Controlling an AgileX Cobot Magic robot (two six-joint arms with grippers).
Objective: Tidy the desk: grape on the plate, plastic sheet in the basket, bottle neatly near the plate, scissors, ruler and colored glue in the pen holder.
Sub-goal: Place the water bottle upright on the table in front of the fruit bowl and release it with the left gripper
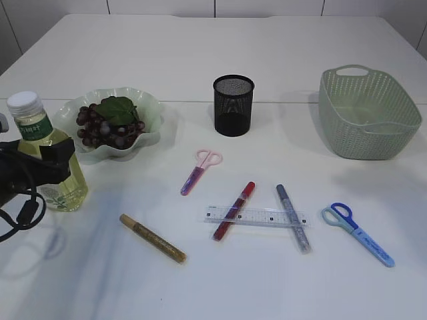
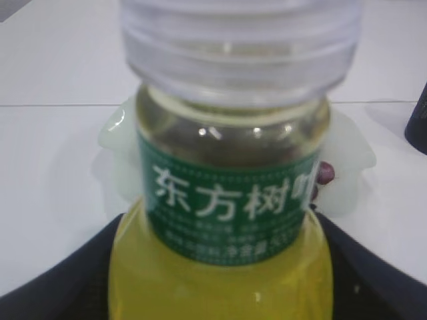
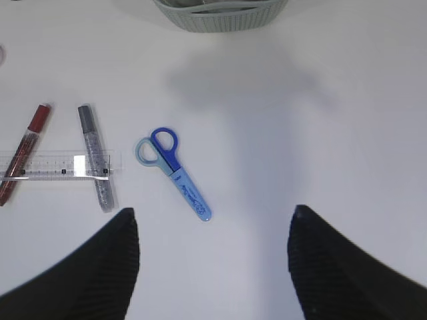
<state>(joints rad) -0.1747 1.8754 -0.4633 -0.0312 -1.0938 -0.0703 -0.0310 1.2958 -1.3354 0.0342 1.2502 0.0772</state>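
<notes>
Left gripper (image 2: pixel 220 280) around an upright tea bottle (image 1: pixel 48 155) at nine o'clock; right gripper (image 3: pixel 213 253) hanging bare over the blue scissors (image 3: pixel 175 172).

The left arm is cut off at the frame edge; its wide-spread fingers (image 2: pixel 60 273) flank the bottle's yellow body, contact unclear, and the bottle hides only the left edge of the scalloped plate (image 1: pixel 150 110) with grapes (image 1: pixel 103 127) behind it. The green basket (image 1: pixel 367 113) stands at two o'clock, the mesh pen holder (image 1: pixel 233 105) at twelve. The clear ruler (image 1: pixel 257 216) lies across red (image 1: pixel 234 210) and silver (image 1: pixel 293 217) glue pens; a gold glue pen (image 1: pixel 152 238) and pink scissors (image 1: pixel 200 170) lie apart. The right fingers (image 3: pixel 87 267) gape, holding nothing.
</notes>
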